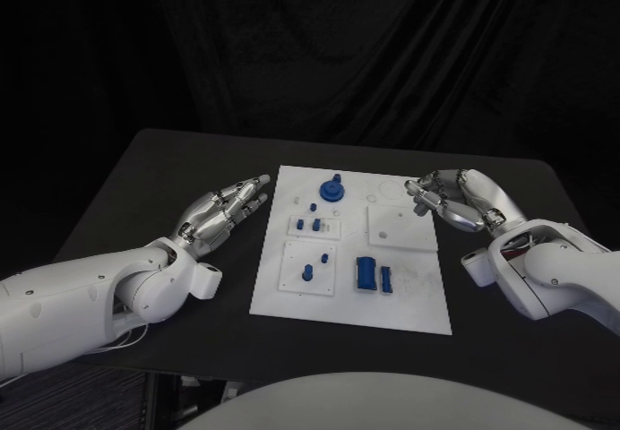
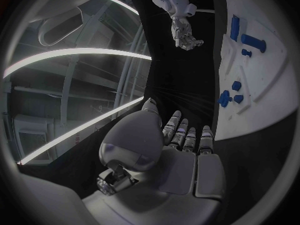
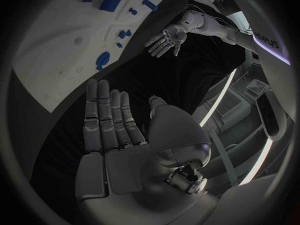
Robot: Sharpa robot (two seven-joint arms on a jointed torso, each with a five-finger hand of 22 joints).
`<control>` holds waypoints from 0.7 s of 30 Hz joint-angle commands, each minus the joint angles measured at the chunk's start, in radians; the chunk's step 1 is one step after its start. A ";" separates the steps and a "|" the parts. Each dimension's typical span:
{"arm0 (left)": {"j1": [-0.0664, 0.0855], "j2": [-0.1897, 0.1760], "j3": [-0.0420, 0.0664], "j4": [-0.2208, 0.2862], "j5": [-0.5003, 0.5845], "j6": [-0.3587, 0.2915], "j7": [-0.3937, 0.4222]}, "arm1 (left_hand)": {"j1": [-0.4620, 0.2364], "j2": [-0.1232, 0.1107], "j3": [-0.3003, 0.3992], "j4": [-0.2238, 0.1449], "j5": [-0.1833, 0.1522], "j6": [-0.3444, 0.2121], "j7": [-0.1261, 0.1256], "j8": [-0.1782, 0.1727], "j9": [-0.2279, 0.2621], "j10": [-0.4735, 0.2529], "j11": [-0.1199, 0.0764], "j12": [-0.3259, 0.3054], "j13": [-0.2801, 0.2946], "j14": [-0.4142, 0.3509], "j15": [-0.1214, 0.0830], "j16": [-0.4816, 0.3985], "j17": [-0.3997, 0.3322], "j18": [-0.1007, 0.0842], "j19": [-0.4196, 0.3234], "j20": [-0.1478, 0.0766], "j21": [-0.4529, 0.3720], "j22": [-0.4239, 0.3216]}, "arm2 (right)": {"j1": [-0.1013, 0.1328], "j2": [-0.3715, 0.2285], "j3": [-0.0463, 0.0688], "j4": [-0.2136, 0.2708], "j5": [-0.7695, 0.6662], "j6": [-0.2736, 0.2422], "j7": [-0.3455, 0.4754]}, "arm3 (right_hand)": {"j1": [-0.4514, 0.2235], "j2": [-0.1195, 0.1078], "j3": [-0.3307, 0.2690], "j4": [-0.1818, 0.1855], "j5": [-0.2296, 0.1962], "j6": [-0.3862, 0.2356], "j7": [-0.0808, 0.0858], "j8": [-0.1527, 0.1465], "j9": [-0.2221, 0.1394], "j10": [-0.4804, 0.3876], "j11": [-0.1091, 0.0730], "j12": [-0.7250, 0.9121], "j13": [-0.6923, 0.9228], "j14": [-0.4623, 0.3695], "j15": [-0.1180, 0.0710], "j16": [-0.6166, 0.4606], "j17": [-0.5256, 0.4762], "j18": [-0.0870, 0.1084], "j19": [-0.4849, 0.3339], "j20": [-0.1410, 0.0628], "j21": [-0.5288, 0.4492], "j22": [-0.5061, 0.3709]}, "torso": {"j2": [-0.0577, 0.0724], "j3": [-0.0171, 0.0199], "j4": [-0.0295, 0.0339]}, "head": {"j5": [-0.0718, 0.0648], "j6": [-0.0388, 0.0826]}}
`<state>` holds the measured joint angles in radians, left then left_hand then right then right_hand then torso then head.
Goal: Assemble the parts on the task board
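My left hand (image 1: 222,211) hovers over the black table (image 1: 155,170) just beside the task board's (image 1: 400,309) left edge, fingers straight and close together, holding nothing. My right hand (image 1: 455,202) hovers at the board's right edge near its far corner, fingers curled loosely inward; in the right wrist view they look stretched out and bare, so I judge it empty too.

The task board sits in the middle of the table. On it, a round blue part with a knob (image 1: 333,190) sits near the far edge, several small blue pegs (image 1: 307,223) stand left of the middle, two more pegs (image 1: 310,270) sit in the near-left square, and a larger blue block (image 1: 368,273) lies beside them toward the near edge. The square plate (image 1: 398,227) on the right side carries no blue piece, and pale round recesses (image 1: 388,191) near the far right corner look unfilled.

I judge some parts seated and some spots open, but I cannot tell which pegs are pushed home or merely standing loose. The recess shapes are too faint to read.
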<state>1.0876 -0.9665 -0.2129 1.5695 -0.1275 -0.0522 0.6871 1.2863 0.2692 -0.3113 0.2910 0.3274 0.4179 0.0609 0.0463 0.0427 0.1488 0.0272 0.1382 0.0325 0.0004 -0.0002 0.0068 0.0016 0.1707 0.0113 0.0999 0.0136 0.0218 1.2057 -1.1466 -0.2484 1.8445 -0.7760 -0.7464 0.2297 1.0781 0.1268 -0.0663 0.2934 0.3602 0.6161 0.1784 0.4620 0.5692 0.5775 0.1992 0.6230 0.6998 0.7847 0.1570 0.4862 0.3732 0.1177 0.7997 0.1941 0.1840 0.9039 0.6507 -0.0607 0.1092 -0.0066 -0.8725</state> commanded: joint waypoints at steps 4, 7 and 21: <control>0.008 0.011 0.001 -0.008 -0.009 -0.068 0.192 | -0.005 -0.012 -0.010 0.001 -0.008 0.017 -0.010 0.002 0.002 0.001 -0.015 -0.007 -0.001 0.000 -0.010 -0.007 -0.002 -0.003 -0.002 -0.014 -0.006 -0.005 | 0.002 0.003 0.000 -0.033 0.255 0.123 0.254 | -0.068 0.050 -0.080 -0.003 -0.063 -0.145 -0.035 -0.182 -0.200 -0.267 0.089 -0.238 -0.245 -0.278 0.122 -0.181 -0.155 -0.048 -0.422 0.083 -0.131 -0.387 | -0.030 0.0091 -0.0152 | 0.003 0.000; 0.009 0.015 0.001 -0.014 -0.023 -0.085 0.194 | -0.004 -0.021 -0.013 0.001 -0.010 0.026 -0.020 0.001 0.002 0.001 -0.022 -0.013 -0.001 0.000 0.007 -0.007 -0.002 -0.010 -0.005 0.000 -0.008 -0.009 | 0.000 0.007 0.000 -0.046 0.297 0.175 0.287 | -0.089 0.077 -0.145 0.000 -0.118 -0.287 -0.100 -0.314 -0.364 -0.411 0.050 -0.341 -0.416 -0.503 0.113 -0.292 -0.260 -0.057 -0.660 0.102 -0.158 -0.671 | -0.037 0.0118 -0.0204 | 0.009 0.000; 0.003 0.035 0.017 -0.022 -0.003 -0.118 -0.014 | -0.573 -0.131 0.132 -0.130 -0.148 -0.170 -0.061 -0.046 -0.043 -0.066 -0.027 -0.138 -0.033 0.000 0.000 -0.007 -0.002 -0.068 -0.011 -0.019 -0.014 -0.022 | -0.017 0.048 0.026 -0.080 0.321 0.129 0.258 | -0.866 -0.127 0.066 -0.293 -0.360 -0.616 -0.178 -0.462 -0.569 -0.577 -0.199 -0.623 -0.700 -0.785 -0.157 -0.486 -0.373 -0.118 -0.800 -0.194 -0.184 -0.904 | -0.044 0.0182 -0.0293 | 0.013 0.027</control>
<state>1.0905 -0.9378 -0.1983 1.5445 -0.1402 -0.1314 0.6772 0.9505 0.1849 -0.2395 0.2136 0.2391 0.3305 0.0144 0.0165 0.0139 0.1104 0.0036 0.0668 0.0092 0.0004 0.0109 0.0068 0.0009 0.1451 0.0036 0.1104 0.0058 0.0044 1.1927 -1.1025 -0.2225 1.7690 -0.4908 -0.5978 0.4877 0.2212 0.0131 -0.0055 0.0211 0.0058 0.0204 0.0001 0.0035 0.0023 -0.0008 0.0051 0.0084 0.0028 0.0005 0.0067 0.0034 0.0010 0.0071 0.0000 0.0201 0.0035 0.0016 0.6111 -0.0452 0.0850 0.0072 -0.8555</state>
